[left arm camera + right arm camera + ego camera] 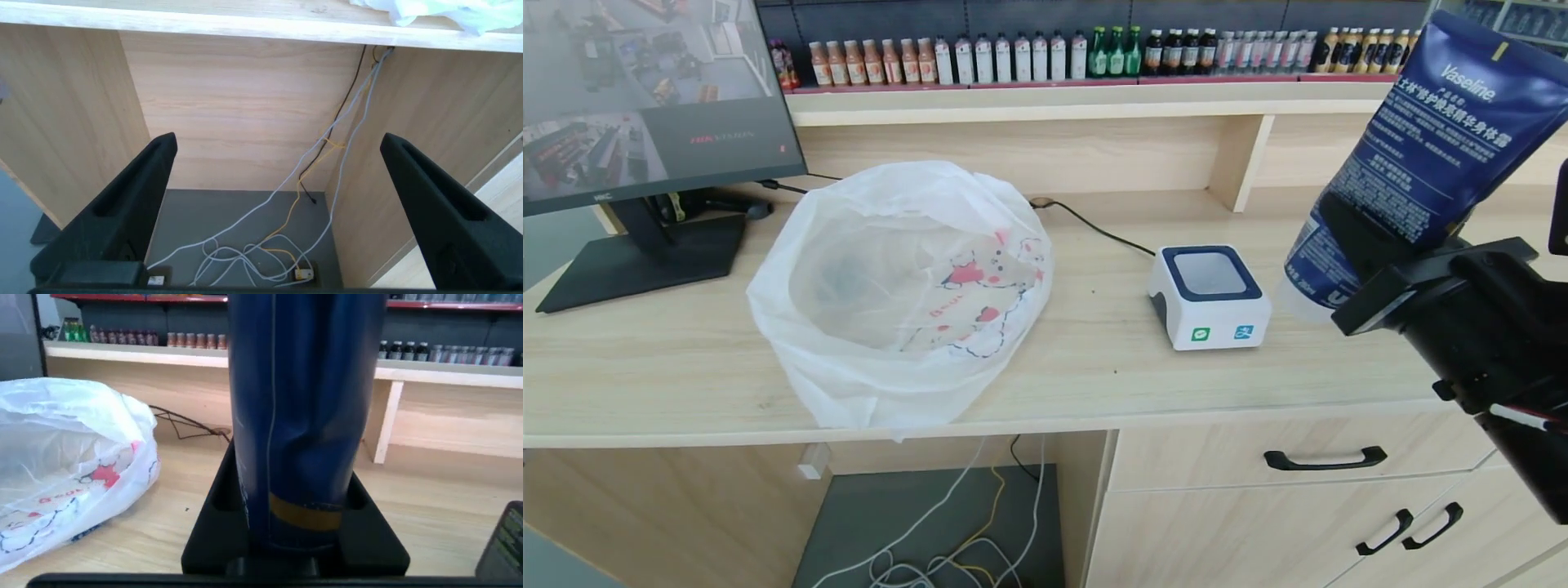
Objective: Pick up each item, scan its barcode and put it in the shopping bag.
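Your right jaws are clamped on the lower part of the blue tube (1429,139). It is held up tilted at the right end of the tabletop (1094,367), pale end lowest. The right wrist view gives you the grip up close: the tube (306,400) rises between two black fingers (216,498) that press it from both sides.

Your left jaws stand wide apart with nothing between them. The left wrist view places them below the tabletop's edge, facing the open recess where loose cables (270,245) lie on the floor.

From the head view you get the layout on the tabletop. The monitor (645,90) stands at the far left. The white shopping bag (849,384) sits open-mouthed just right of it, and its printed side also shows in the right wrist view (73,474). The small white scanner (1209,298) with a blue-rimmed window rests between the bag and the held tube, apart from both.
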You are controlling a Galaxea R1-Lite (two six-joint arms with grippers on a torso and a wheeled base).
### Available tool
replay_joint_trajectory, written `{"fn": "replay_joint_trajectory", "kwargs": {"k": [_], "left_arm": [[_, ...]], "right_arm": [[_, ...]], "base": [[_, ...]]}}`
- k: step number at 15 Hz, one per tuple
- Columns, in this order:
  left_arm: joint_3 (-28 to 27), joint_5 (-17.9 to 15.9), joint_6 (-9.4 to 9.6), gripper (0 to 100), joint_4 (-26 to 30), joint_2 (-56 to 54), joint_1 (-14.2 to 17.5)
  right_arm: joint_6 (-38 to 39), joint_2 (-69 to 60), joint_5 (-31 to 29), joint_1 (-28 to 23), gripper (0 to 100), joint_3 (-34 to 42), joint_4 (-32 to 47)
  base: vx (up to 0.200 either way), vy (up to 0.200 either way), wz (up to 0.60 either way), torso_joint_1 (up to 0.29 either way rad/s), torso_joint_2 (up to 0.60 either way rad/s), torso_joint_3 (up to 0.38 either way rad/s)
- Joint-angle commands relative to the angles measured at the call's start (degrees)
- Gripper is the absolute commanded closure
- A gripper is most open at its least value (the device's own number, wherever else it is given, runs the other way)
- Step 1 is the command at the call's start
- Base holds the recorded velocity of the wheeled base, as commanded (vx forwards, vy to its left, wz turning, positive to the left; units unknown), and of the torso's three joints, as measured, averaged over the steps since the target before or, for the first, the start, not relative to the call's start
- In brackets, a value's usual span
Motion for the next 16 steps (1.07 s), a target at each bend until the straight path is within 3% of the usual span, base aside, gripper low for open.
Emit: {"fn": "replay_joint_trajectory", "kwargs": {"k": [1,6,10,12,15,16], "left_arm": [[0.0,0.0,0.00,0,0.0,0.0,-0.1],[0.0,0.0,0.00,0,0.0,0.0,0.0],[0.0,0.0,0.00,0,0.0,0.0,0.0],[0.0,0.0,0.00,0,0.0,0.0,-0.1],[0.0,0.1,0.00,0,0.0,0.0,-0.1],[0.0,0.0,0.00,0,0.0,0.0,0.0]], "right_arm": [[-2.2,-0.2,0.1,0.1,100,-0.7,0.0],[-13.3,0.6,0.4,0.1,100,-3.3,0.1],[-16.6,1.7,1.4,0.8,100,-16.5,10.6],[-19.3,2.6,5.8,0.3,100,-23.1,17.1],[-22.8,3.9,11.8,-1.1,100,-23.7,18.8],[-25.0,4.5,16.3,-1.9,100,-23.3,18.8]], "base": [[0.000,0.000,0.00,0.000,0.00,0.000],[0.000,0.000,0.00,0.000,0.00,0.000],[0.000,0.000,0.00,0.000,0.00,0.000],[0.000,0.000,0.00,0.000,0.00,0.000],[0.000,0.000,0.00,0.000,0.00,0.000],[0.000,0.000,0.00,0.000,0.00,0.000]]}}
